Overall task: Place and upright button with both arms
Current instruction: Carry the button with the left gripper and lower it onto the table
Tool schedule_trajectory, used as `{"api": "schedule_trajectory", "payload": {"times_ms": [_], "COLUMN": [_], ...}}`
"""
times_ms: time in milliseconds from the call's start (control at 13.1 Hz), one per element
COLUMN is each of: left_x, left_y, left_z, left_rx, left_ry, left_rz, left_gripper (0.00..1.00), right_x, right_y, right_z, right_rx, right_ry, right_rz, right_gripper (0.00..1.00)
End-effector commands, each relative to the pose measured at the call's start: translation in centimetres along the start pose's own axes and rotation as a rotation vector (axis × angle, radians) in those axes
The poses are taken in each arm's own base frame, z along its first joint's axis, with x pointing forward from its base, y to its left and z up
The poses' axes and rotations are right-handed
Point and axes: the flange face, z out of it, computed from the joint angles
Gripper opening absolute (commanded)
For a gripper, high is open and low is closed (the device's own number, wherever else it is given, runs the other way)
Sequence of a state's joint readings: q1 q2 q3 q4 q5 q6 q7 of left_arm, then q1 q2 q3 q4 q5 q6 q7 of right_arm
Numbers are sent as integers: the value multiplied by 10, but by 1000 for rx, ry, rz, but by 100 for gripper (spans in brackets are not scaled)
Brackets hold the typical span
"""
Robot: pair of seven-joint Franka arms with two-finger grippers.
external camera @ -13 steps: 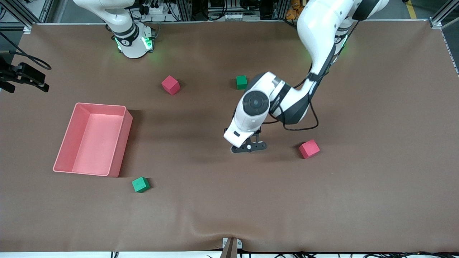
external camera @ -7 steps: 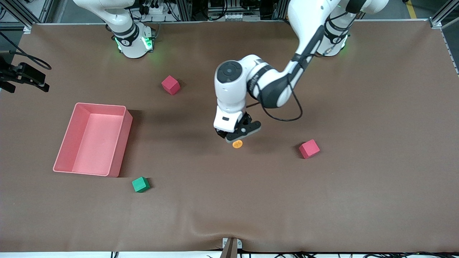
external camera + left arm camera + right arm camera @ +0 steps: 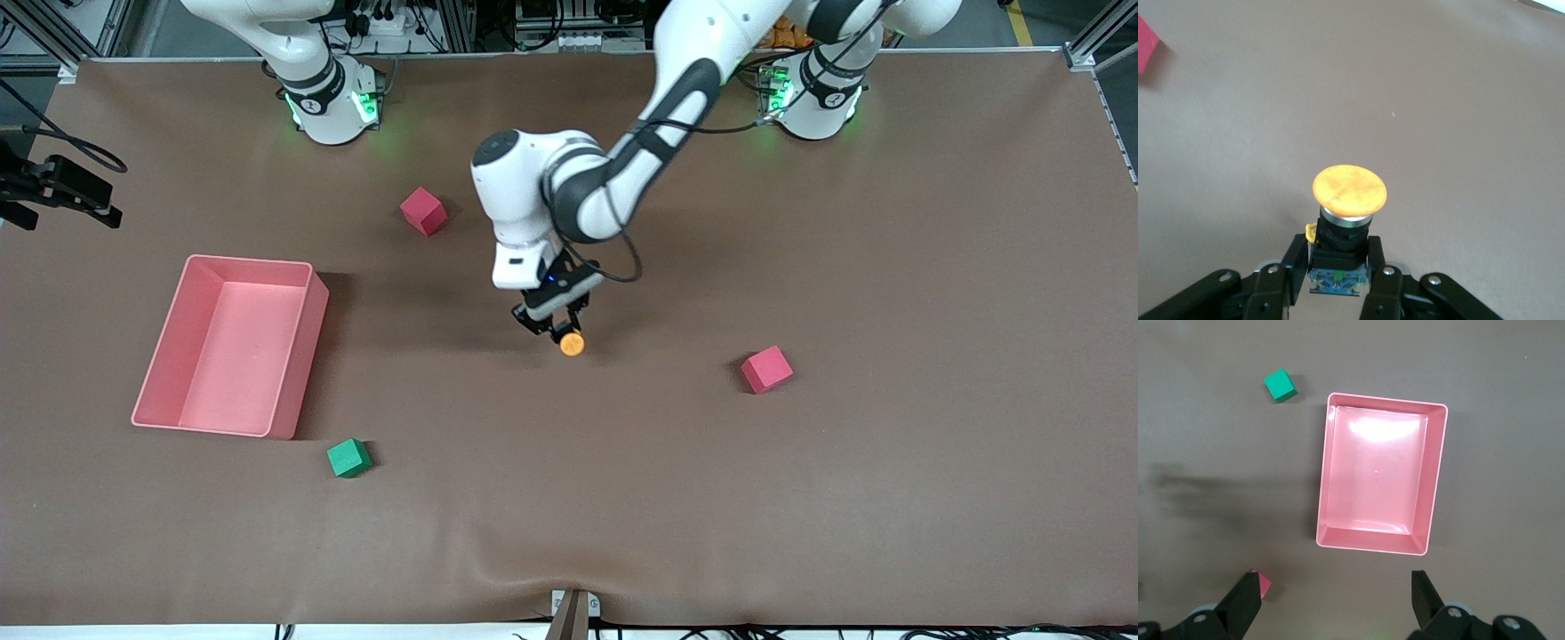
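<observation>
Front view showed one button (image 3: 572, 343), two red cubes, one green cube that could be seen, one pink tray (image 3: 229, 346) and two arms. The left gripper (image 3: 553, 327) was over the middle of the brown table (image 3: 889, 498), and its two fingers were closed on the black body of the button, with the orange cap pointing away from the wrist. In the left wrist view the button (image 3: 1349, 200) sat between the fingers (image 3: 1293, 265), its round cap wide above the short dark body, and bare table was under it.

One red cube (image 3: 423, 211) lay near the right arm's base, farther from the front camera than the button. The other red cube (image 3: 766, 369) lay toward the left arm's end of the table, well apart from the gripper. The green cube (image 3: 348, 458) lay just beside the tray's corner nearest to the front camera. The tray was toward the right arm's end and nothing was in it.

The right arm waited high. In the right wrist view the right gripper (image 3: 1338, 603) was wide open and held nothing, over the tray (image 3: 1325, 477), with the green cube (image 3: 1281, 386) and a red cube (image 3: 1263, 585) also seen
</observation>
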State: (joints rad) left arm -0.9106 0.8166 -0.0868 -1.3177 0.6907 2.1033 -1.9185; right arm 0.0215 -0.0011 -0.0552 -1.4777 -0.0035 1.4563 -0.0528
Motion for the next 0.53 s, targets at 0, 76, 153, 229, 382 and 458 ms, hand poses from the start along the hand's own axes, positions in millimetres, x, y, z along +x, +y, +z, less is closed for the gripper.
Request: {"api": "schedule_trajectory", "payload": {"times_ms": [0,76,153,229,382,458], "left_x": [-40,-58,-71,-87,-107,-116], "left_y": [3,1,0,-1,-6,-8], "left_z": [-3,4,5,5,2,3], "left_rx": [-68,-90,-124,-161,-190,-209], "left_ry": [117,162,215,262,314,341], "left_rz": [11,12,15,34,80,113], "left_gripper": [0,0,0,0,0,0], "right_x": [-2,-1,-1,-1,0,-1], "right_y": [2,2,2,2,2,2], "right_z": [-4,-4,-4,-4,-2,-4], "right_rx": [17,19,19,19,19,19], "right_ry": [0,1,3,3,-2,1], "right_rz": [-2,-2,-2,-2,-2,-2], "right_gripper": [100,100,100,100,100,100]}}
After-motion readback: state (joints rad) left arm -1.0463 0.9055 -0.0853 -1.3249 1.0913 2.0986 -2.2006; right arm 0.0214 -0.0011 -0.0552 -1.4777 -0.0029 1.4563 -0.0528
